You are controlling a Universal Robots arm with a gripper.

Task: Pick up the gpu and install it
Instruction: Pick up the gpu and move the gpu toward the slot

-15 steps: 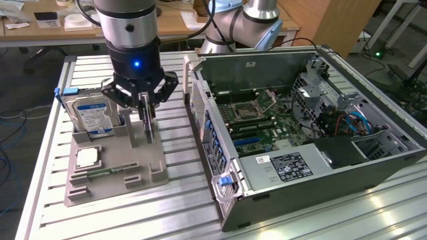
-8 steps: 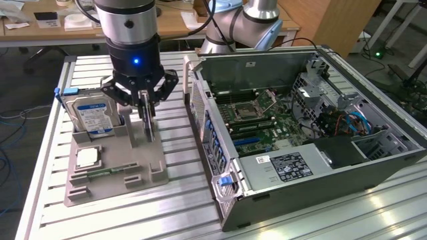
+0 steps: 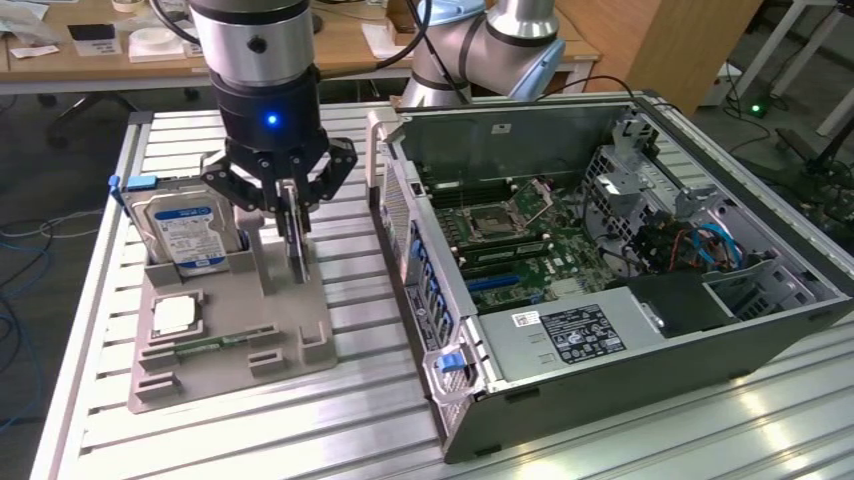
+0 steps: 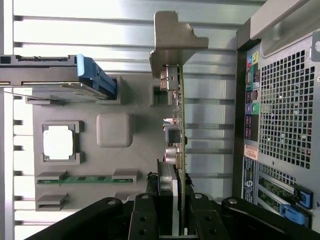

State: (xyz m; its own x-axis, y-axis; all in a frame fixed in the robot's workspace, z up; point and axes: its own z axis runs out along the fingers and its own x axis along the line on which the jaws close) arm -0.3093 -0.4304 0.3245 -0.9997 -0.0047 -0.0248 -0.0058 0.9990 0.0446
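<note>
Claw: your gripper (image 3: 290,228) was partly closed and clamped on the gpu (image 4: 177,125).
Labels: you could not read the hard drive (image 3: 184,228) sticker or the case sticker (image 3: 571,333).
Position: over the grey fixture (image 3: 200,385), beside the computer case (image 3: 641,400).
Axis: on edge, long axis alongside the case, metal bracket (image 4: 175,40) toward the hard drive.

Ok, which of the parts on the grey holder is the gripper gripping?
The gpu: the thin card with a metal bracket, standing edge-on and clamped in the gripper. The hard drive stands apart beside it; the processor chip lies flat.
</note>
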